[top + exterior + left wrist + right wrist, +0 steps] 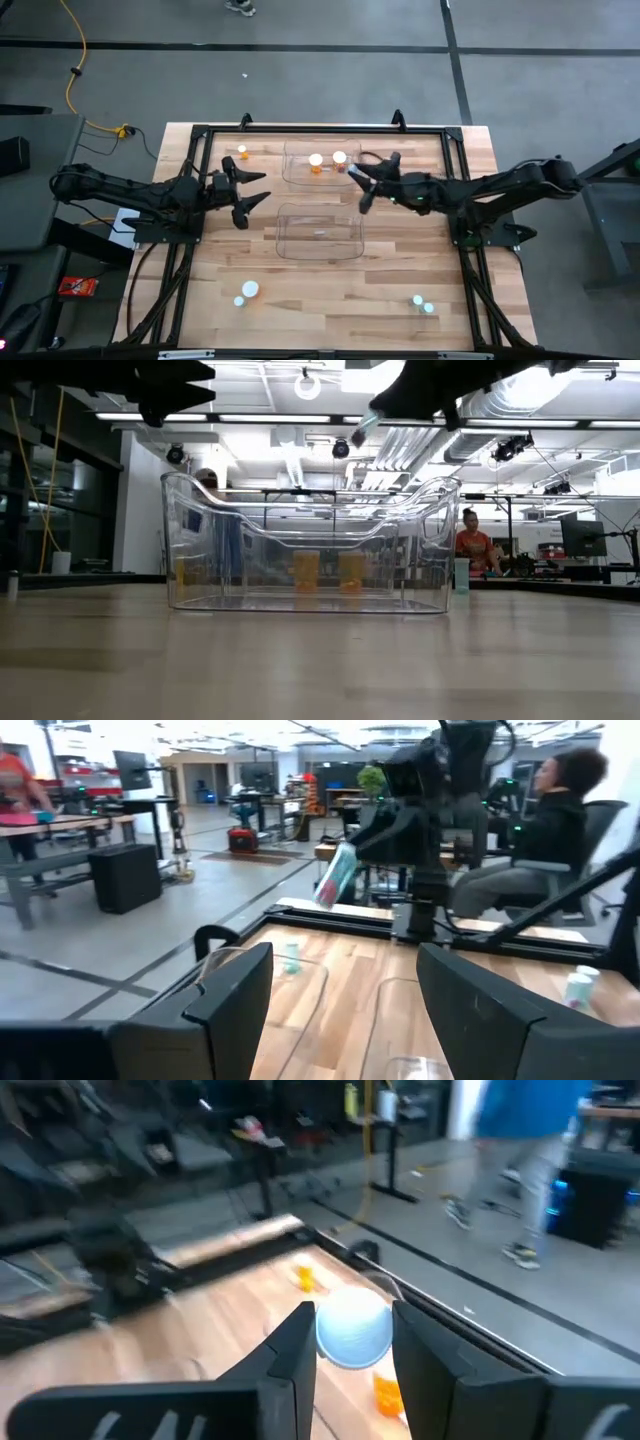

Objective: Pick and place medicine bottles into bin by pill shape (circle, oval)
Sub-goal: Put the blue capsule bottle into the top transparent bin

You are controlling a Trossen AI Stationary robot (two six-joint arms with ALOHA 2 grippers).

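Right gripper is closed on one pale teal bottle; in the right wrist view the round end of this bottle sits between the two dark fingers. In the high view this gripper hangs at the right edge of the two bins, about where they meet. Left gripper stands with its fingers wide apart and holds nothing, just left of the bins.

I count two clear bins: the far bin and the near bin. Two orange bottles with white caps stand inside the far bin. One more orange bottle stands on the table, left of the far bin. Near the front edge there are two whitish bottles on the left and two small pale bottles on the right, close together. The near bin looks empty from above.
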